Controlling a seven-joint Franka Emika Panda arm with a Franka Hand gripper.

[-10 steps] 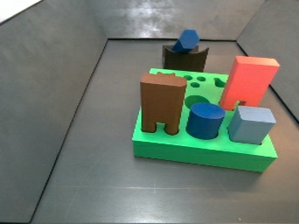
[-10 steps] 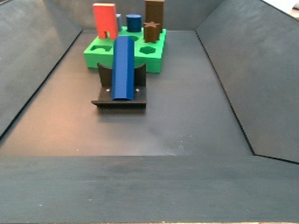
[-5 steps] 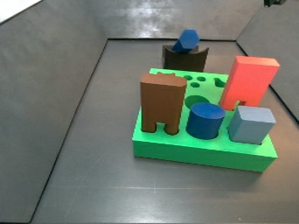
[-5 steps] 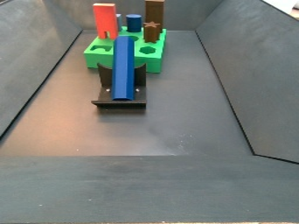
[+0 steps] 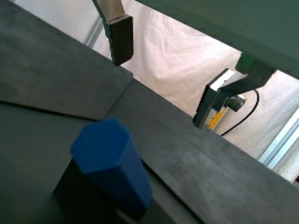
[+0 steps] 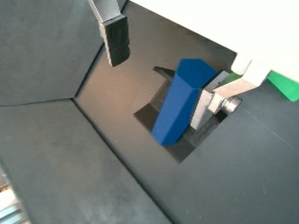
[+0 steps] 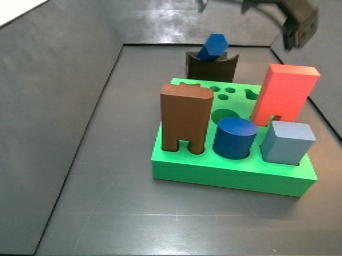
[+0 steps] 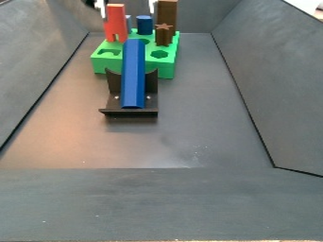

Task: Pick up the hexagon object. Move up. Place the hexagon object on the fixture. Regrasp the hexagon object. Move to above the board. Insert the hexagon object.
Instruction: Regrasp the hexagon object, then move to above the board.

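Observation:
The hexagon object (image 8: 134, 68), a long dark blue bar, lies tilted in the notch of the dark fixture (image 8: 128, 107), in front of the green board (image 8: 104, 57). A side view shows its end (image 7: 215, 46) over the fixture (image 7: 211, 68), behind the board (image 7: 234, 168). My gripper (image 7: 287, 25) is a blur high at the back right, clear of the bar. In both wrist views the gripper (image 6: 170, 66) is open, with nothing in its grasp. The bar (image 6: 180, 101) is below it, near one of the fingers (image 6: 222, 94). Its hexagonal end (image 5: 110, 156) faces the camera.
On the board stand a reddish-brown arch-legged block (image 7: 185, 116), a tall red block (image 7: 285, 90), a short blue cylinder (image 7: 235, 137) and a light blue cube (image 7: 287, 142). Sloping dark walls enclose the floor (image 8: 164, 142) on all sides.
The gripper has come into the side view at the upper right; half a second ago only a tip showed at the top edge. The bar and the blocks have not moved.

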